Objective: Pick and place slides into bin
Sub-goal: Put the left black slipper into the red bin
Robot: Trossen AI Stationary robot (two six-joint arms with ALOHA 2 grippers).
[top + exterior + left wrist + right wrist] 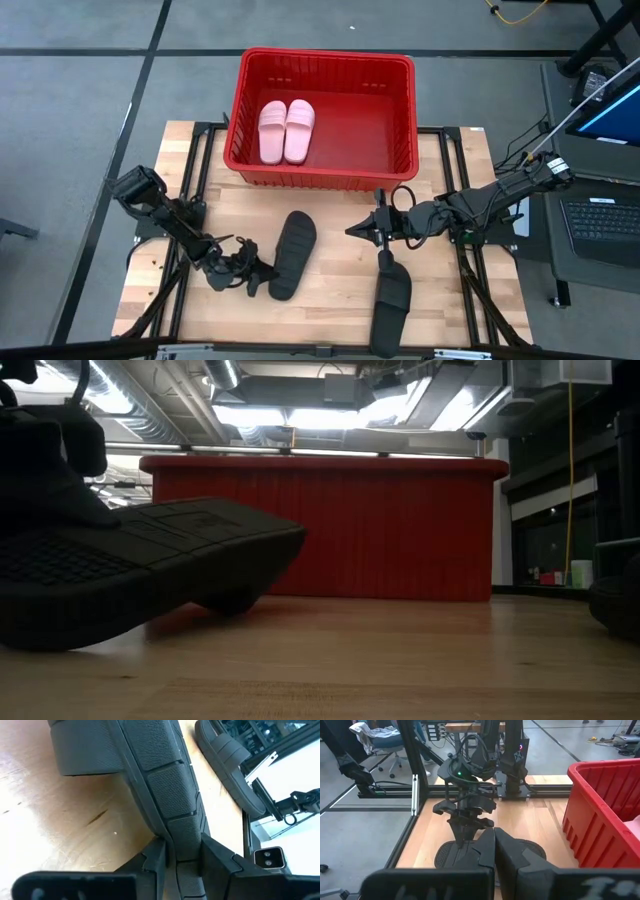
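Two pale pink slides [287, 131] lie side by side on the floor of the red bin [400, 70] at the table's far edge. One black slide [292, 252] lies left of centre, and my left gripper [262, 275] is shut on its near end. It looms at the left of the low view [150, 560]. A second black slide [391, 300] lies at the near edge, right of centre. My right gripper [360, 230] is shut and empty above the table, between the bin and the second slide. My left gripper pinches the black slide's sole at its near end [184, 840] between its two fingers [155, 860], which lie across the narrow strip of sole. The fingers come roughly level from the table's left. The slide sits tilted, its far end [285, 540] raised, a lower part [228, 603] on the table.
The red bin's near wall [400, 530] stands across the table behind both slides. Black frame rails [470, 270] run along the table's left and right sides. Bare wood lies between the two black slides. A laptop [600, 225] sits beyond the right edge.
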